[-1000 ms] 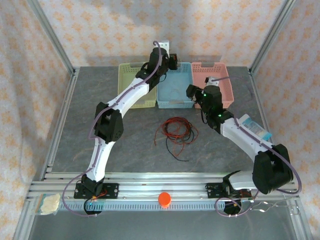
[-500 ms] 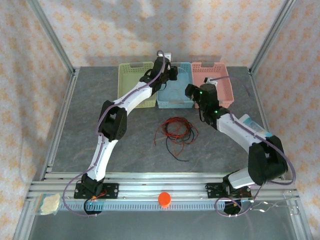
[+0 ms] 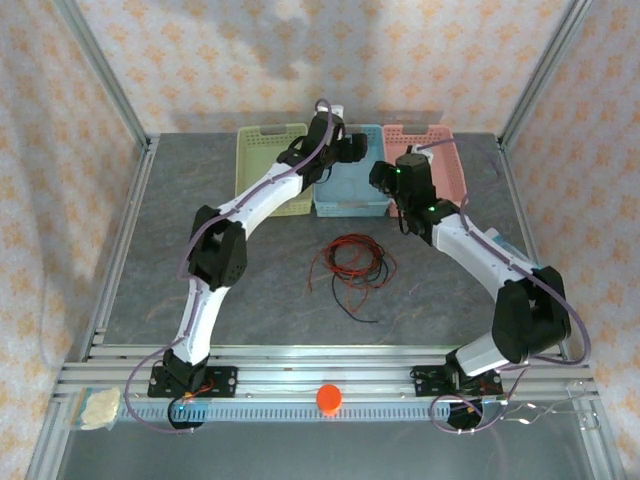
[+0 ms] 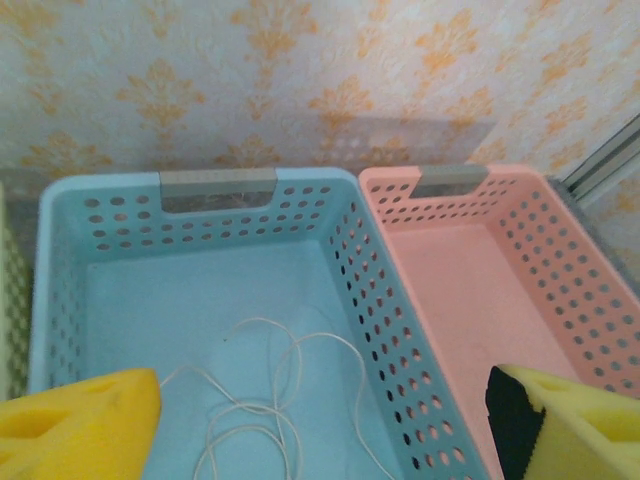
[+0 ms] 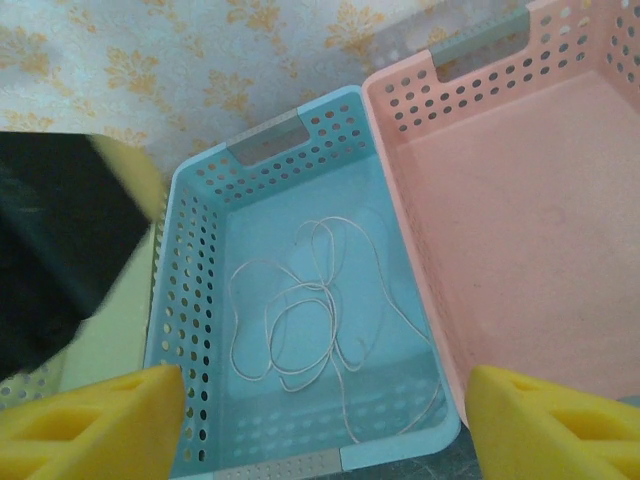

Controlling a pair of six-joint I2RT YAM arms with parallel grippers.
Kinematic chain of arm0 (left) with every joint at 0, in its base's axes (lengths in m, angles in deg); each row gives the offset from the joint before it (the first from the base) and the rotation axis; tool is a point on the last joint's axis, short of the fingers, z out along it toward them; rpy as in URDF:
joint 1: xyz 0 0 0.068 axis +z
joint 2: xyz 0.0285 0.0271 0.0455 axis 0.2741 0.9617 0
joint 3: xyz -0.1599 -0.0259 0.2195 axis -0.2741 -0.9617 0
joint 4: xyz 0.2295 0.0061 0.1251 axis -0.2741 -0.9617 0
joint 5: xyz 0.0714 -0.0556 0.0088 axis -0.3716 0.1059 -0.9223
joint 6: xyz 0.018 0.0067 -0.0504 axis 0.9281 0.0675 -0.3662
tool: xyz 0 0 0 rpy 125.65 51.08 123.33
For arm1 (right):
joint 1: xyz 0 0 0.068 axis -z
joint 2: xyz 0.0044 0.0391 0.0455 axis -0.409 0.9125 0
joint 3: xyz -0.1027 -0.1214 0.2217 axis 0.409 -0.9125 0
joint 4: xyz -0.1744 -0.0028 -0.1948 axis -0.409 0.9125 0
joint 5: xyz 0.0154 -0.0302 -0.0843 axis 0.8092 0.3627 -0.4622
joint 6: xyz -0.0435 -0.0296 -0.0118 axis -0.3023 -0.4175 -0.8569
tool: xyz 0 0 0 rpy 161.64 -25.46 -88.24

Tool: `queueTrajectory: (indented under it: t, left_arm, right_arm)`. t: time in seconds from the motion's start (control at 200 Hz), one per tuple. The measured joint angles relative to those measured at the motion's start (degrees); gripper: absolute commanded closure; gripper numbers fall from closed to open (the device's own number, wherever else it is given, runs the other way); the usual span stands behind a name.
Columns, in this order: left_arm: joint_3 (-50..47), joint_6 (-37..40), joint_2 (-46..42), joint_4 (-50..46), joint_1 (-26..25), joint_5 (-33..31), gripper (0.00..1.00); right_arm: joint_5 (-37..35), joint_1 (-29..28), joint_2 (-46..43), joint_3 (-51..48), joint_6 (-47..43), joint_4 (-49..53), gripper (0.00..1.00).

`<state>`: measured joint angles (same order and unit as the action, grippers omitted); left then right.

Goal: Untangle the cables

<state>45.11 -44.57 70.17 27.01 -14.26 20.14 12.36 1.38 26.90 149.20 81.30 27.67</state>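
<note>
Whitish cable (image 5: 310, 310) lies inside blue basket (image 4: 60, 290); red and black cables (image 3: 350, 262) on counter (image 3: 270, 300) before it. Left claw (image 4: 320, 428) and right claw (image 5: 320, 430) above basket, both wide, empty.

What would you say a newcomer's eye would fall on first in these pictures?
The red and black cables tangled mid-table stand out against the grey table. At the far edge, a whitish cable lies loose in the blue basket, between a yellow-green basket and a pink basket. The left gripper and right gripper hang open over the baskets.
</note>
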Motion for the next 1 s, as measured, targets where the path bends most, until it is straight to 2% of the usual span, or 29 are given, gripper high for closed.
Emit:
queueTrajectory:
  t: [0.195,0.305,0.416,0.751,0.996]
  left_arm:
    - [-2.75,0.07,-10.91,-3.65,-3.61,-8.96,0.14]
    - [-6.51,-1.03,-16.0,-5.99,-5.35,-12.76,0.07]
    - [-15.37,-3.74,-21.53,-7.5,-6.43,-15.45,0.01]
    - [-46.01,-11.04,-39.21,-5.7,-7.39,-16.94,0.01]
    - [-57.64,-13.16,-49.44,-2.86,-8.87,-18.47,0.01]
  right_arm:
    - [-0.02,0.0,-3.19,0.0,-0.92,1.64,0.26]
    - [-0.07,-0.33,-4.28,-0.02,-1.51,2.78,0.25]
    - [-0.31,-1.73,-5.35,-1.14,-1.92,3.41,0.25]
    - [-0.5,-6.67,-6.93,-7.87,-0.13,6.27,0.27]
    - [-0.04,-8.66,-6.93,-10.82,3.54,10.84,0.29]
